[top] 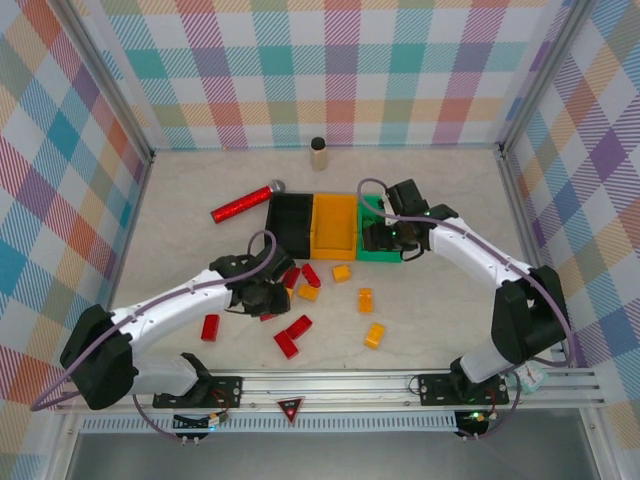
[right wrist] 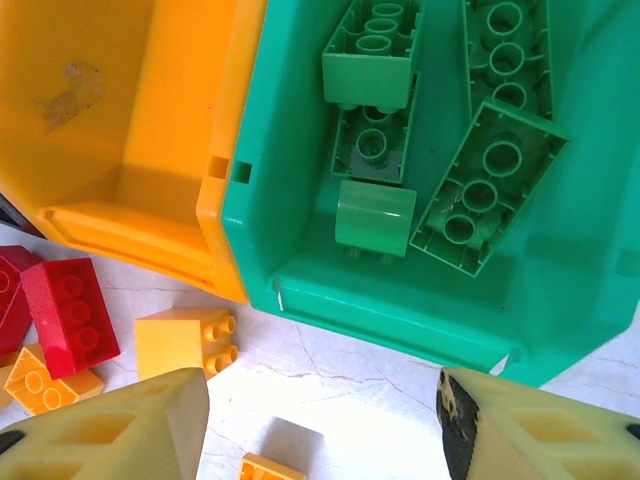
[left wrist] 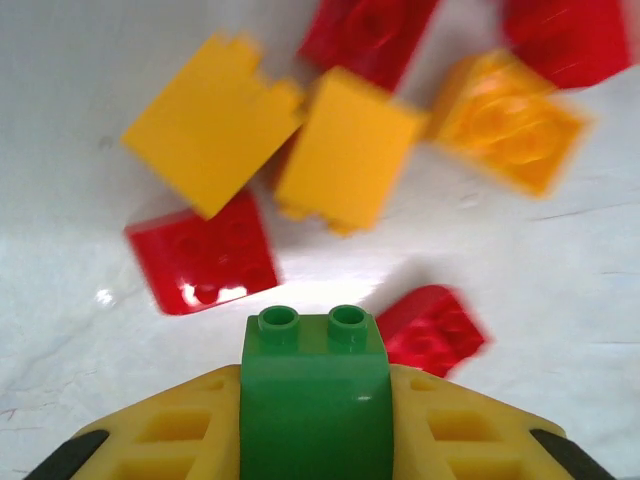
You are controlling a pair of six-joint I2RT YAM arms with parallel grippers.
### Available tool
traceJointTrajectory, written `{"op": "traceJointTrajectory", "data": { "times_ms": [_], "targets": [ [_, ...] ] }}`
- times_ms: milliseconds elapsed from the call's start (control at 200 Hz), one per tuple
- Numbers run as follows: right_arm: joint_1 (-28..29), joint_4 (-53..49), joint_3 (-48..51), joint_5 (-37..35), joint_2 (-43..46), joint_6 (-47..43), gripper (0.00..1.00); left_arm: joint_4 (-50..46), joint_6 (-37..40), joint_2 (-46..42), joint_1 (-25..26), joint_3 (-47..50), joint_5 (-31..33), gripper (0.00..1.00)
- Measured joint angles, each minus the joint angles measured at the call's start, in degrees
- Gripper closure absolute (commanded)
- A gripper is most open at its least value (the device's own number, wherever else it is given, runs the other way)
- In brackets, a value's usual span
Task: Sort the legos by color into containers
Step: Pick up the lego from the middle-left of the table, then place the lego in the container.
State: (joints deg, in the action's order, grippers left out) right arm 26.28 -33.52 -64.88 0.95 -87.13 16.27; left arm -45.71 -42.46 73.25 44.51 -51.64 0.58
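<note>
Left wrist view: green brick (left wrist: 313, 400), pinched between the yellow fingers (left wrist: 160, 435), runs off the bottom edge, so its lower part is cut away. Two red bricks (left wrist: 372, 35) at the top edge are cropped and smeared; studs unreadable. Top view: left gripper (top: 268, 300) covers whatever lies beneath it. Right gripper (top: 383, 235) hides most of the green bin (top: 375, 257), so its contents are unreadable from above. Right wrist view: green bin and orange bin (right wrist: 120, 130) both cropped by the frame. Yellow brick (right wrist: 270, 468) clipped at the bottom edge, red brick (right wrist: 8, 290) at the left edge.
</note>
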Motion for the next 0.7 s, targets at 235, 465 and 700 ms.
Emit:
{"op": "traceJointTrajectory", "data": {
  "times_ms": [235, 465, 700],
  "targets": [
    [-0.4, 0.0, 2.6, -1.7, 4.3, 1.7, 0.37, -0.9, 4.8, 7.0, 0.0, -16.7, 2.4, 0.76],
    [-3.0, -1.2, 6.4, -2.7, 9.1, 3.0, 0.37, 1.5, 9.5, 26.7, 0.0, -35.0, 0.4, 0.80],
    [-6.7, -3.0, 11.4, -2.9, 14.3, 3.9, 0.36, 2.3, 13.0, 44.8, 0.0, -56.0, -4.1, 0.80]
  ]
}}
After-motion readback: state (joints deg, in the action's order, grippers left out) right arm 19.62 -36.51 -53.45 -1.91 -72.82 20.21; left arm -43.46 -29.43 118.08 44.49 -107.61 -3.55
